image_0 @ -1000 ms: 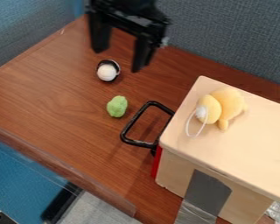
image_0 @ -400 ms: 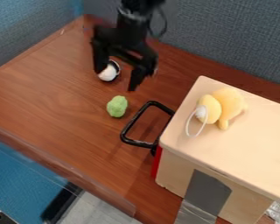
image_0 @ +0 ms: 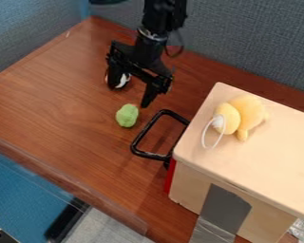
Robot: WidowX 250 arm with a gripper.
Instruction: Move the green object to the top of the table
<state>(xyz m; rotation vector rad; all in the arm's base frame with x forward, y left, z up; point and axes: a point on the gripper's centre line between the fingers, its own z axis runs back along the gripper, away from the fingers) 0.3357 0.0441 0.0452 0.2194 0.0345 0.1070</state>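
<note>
Pincer (image_0: 129, 95) is wide, nothing in it, hanging just up-view of the green object (image_0: 127, 116). Object sits on the counter (image_0: 59, 109), between the round white thing (image_0: 123, 81) and the black handle (image_0: 148, 155).

Step in hand, my read: line up, then grasp. Shift toward the front edge first, centre the gap on the object, then go straight down. Dropping from here risks the right-hand finger in view clipping its top and rolling it. Watch that same finger against the handle. Looks soft and lumpy, so go low, close around the middle, squeeze gently. Check grip, lift clear, then carry toward the counter's far end.
</note>
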